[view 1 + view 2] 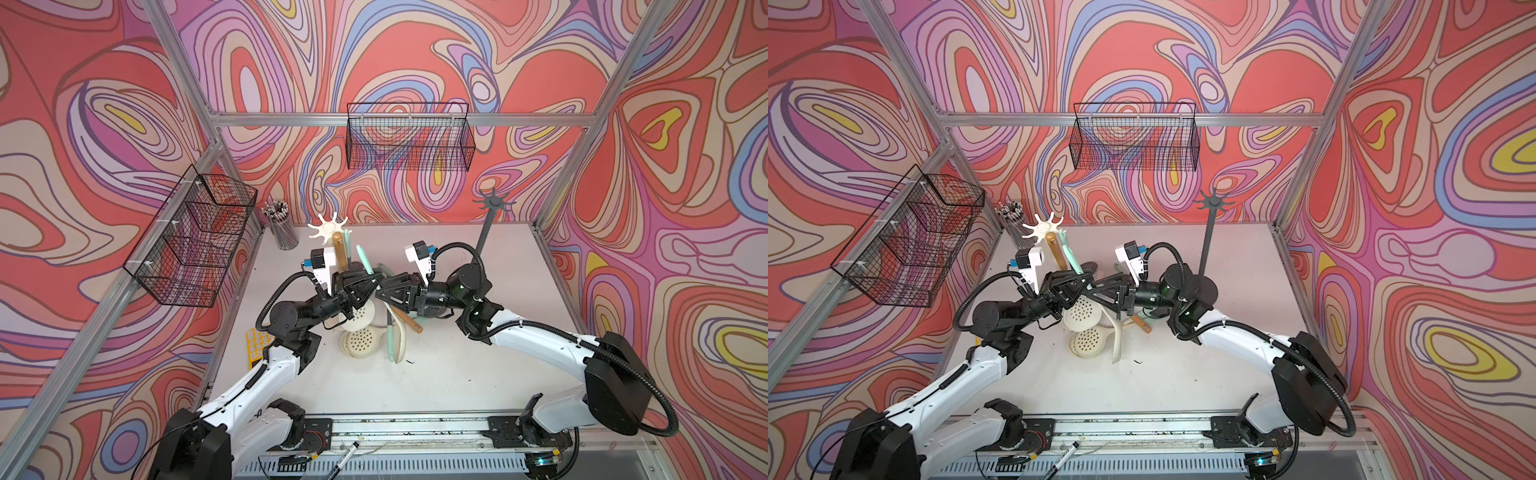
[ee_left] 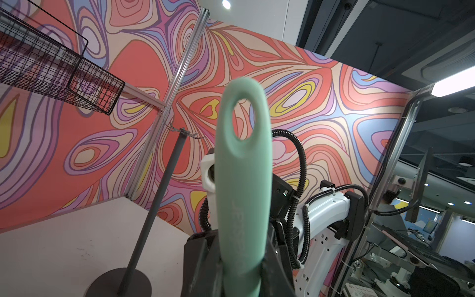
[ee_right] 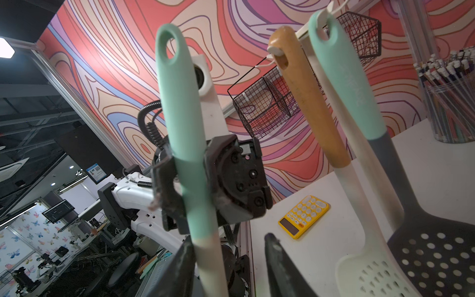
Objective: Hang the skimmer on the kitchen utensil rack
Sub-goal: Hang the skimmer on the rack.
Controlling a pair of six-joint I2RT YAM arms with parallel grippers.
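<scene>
**Arm pose and position of the skimmer.** Both arms reached inward from the near edge of the table point(image 1: 457, 374), elbows bent outward and forearms roughly level, so that the two hands met nose to nose above its middle. The left hand point(image 1: 371, 284) was clamped on the mint-green handle of the skimmer point(image 3: 180, 110), just above the join with the cream shaft. In the left wrist view the handle rose from between its fingers point(image 2: 203, 257), hanging hole at the far end.

The right hand point(image 3: 228, 239) stood with its fingers apart, one on either side of the cream shaft and lower down than the left hand's grip. The shaft lay close to one finger, though contact could not be judged.

The skimmer was carried clear of the table, nearly upright, handle up. In both top views its cream head hung edge-on beneath the hands, to the right of two round perforated heads.

The cream utensil rack point(image 1: 330, 227) stood behind the left hand — near the skimmer but apart from it — with a brown-handled utensil point(image 3: 308, 102) and a grey slotted turner point(image 3: 347, 84) hung on its hooks. A dark rack point(image 1: 492, 203) stood farther off, behind the right arm. A yellow calculator point(image 3: 303, 216) lay beside the left arm.
</scene>
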